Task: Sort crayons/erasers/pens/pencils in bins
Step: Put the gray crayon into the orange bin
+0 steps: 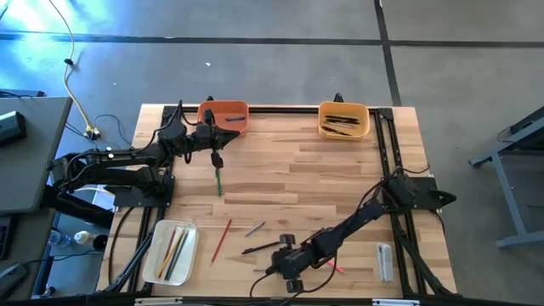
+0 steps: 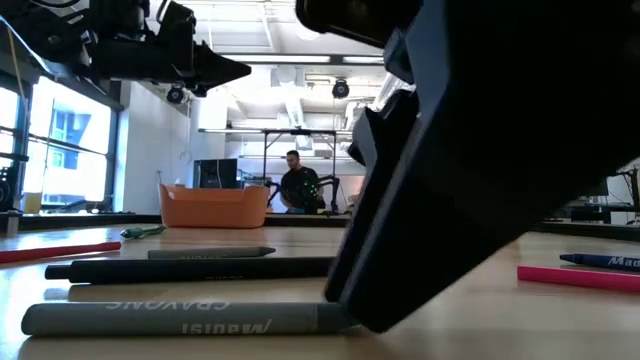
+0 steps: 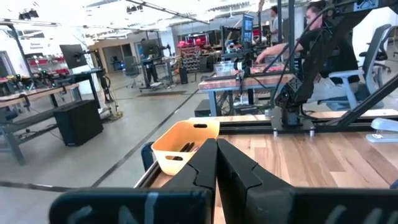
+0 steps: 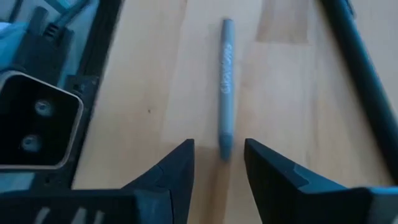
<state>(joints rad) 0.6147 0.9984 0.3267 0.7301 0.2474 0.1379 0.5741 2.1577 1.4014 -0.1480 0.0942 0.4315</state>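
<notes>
Grey crayon (image 2: 190,318) fills the foreground of the low view, lying flat on the table (image 2: 470,335) with its printed label upside down, one end touching the big dark right gripper (image 2: 480,170). Just behind the crayon lies a black pen (image 2: 190,268), then a second grey stick, and a red pencil (image 2: 55,252) off to one side. Farther back stands the orange bin (image 2: 213,207), with a seated person (image 2: 296,185) in the room beyond it.

From above, the right gripper (image 1: 289,265) is low over the wood near the table's front edge, beside the black pen (image 1: 265,247). The white bin (image 1: 172,252) holding pencils sits at the front corner on the left arm's side. The orange bin (image 1: 223,116) and the yellow-orange bin (image 1: 343,119) with dark pens stand along the far edge. The left gripper (image 1: 215,158) is just in front of the orange bin, a green pencil (image 1: 218,179) lying on the table below it.

The left wrist view shows its fingers (image 3: 202,168) pressed together, the yellow-orange bin (image 3: 183,144) ahead.

The right wrist view shows fingers (image 4: 177,168) apart, straddling one end of the grey crayon (image 4: 226,87).
</notes>
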